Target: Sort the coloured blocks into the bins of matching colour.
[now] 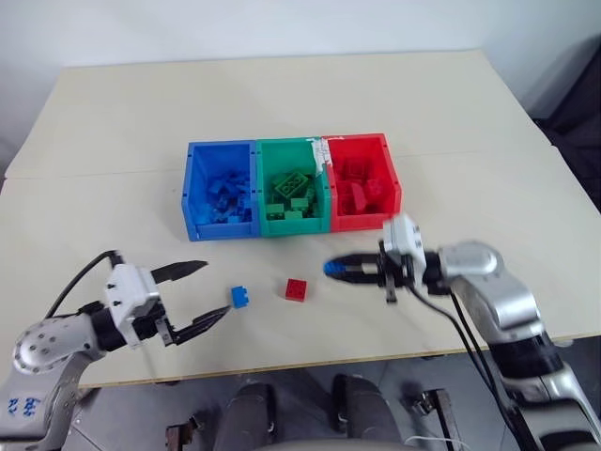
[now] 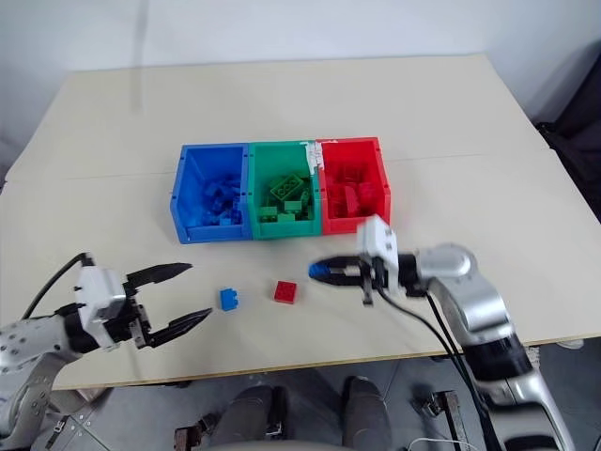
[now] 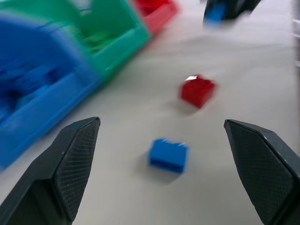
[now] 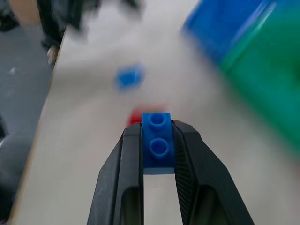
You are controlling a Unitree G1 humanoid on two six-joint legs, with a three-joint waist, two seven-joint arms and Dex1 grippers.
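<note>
My right gripper is shut on a small blue block, held above the table in front of the green bin and pointing left. A second blue block and a red block lie on the table nearer the front edge. My left gripper stands open just left of the loose blue block, which lies ahead of its fingers in the left wrist view. The blue bin, green bin and red bin stand joined in a row, each holding bricks of its own colour.
The beige table stretches wide behind the bins. Its front edge runs close below both grippers. A dark object stands off the table's right side.
</note>
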